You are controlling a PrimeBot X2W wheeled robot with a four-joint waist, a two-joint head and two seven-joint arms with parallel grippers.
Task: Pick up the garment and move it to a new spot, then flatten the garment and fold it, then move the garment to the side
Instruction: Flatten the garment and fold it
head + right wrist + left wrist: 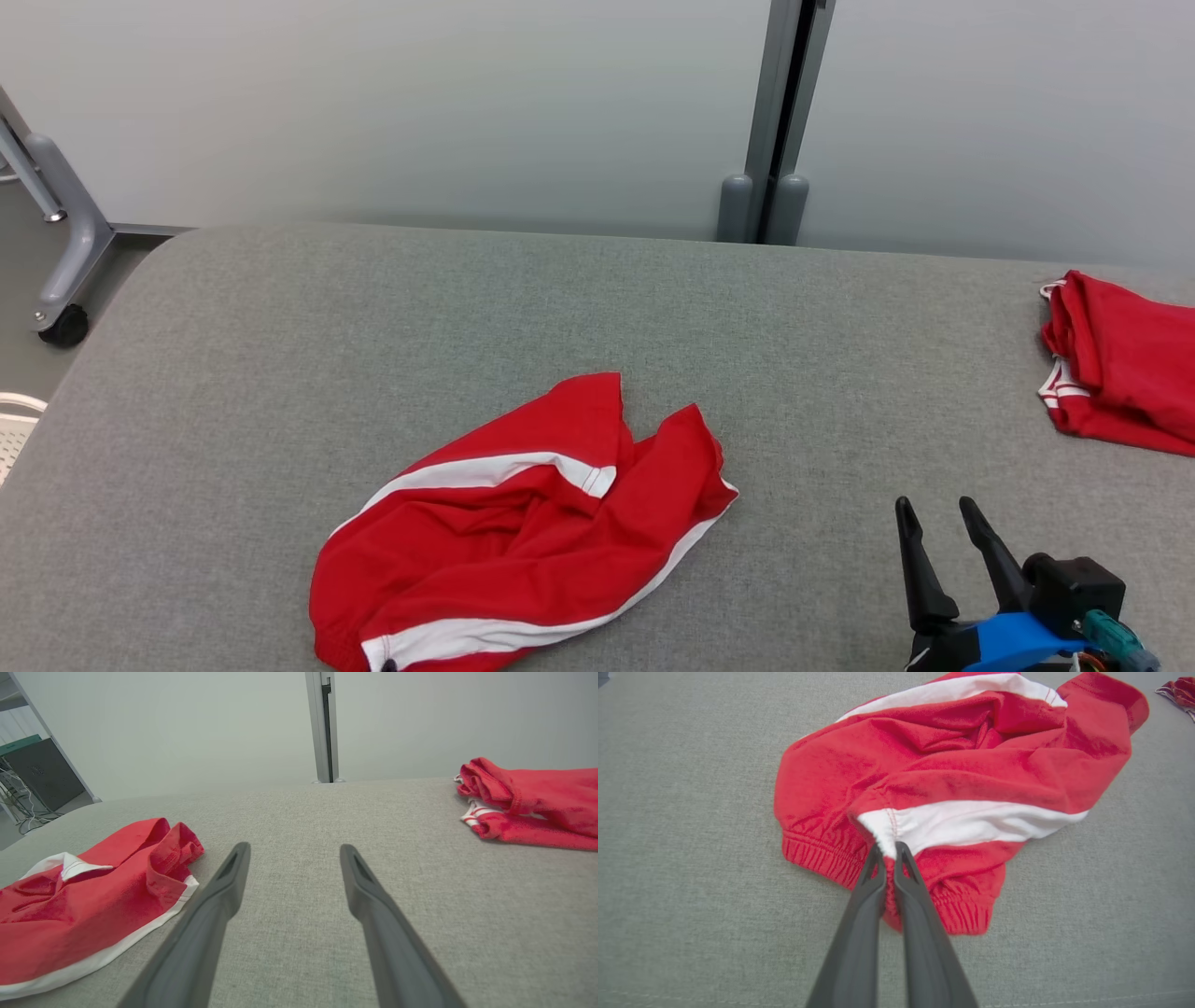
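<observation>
The garment [523, 532] is a pair of red shorts with white side stripes, lying crumpled on the grey padded table [523, 308] at the lower middle of the head view. In the left wrist view my left gripper [889, 850] is shut on the garment [952, 770], pinching the elastic waistband where the white stripe ends. My right gripper [936, 509] stands open at the lower right of the head view, off to the right of the garment and apart from it. The right wrist view shows its two fingers spread wide around nothing, with the garment [88, 900] at the left.
A second red garment [1125, 364] with white trim lies folded at the table's right edge, also seen as the folded red garment [532, 800]. Behind the table stands a pale wall with a grey post [775, 121]. A wheeled grey frame leg [58, 252] stands past the left corner.
</observation>
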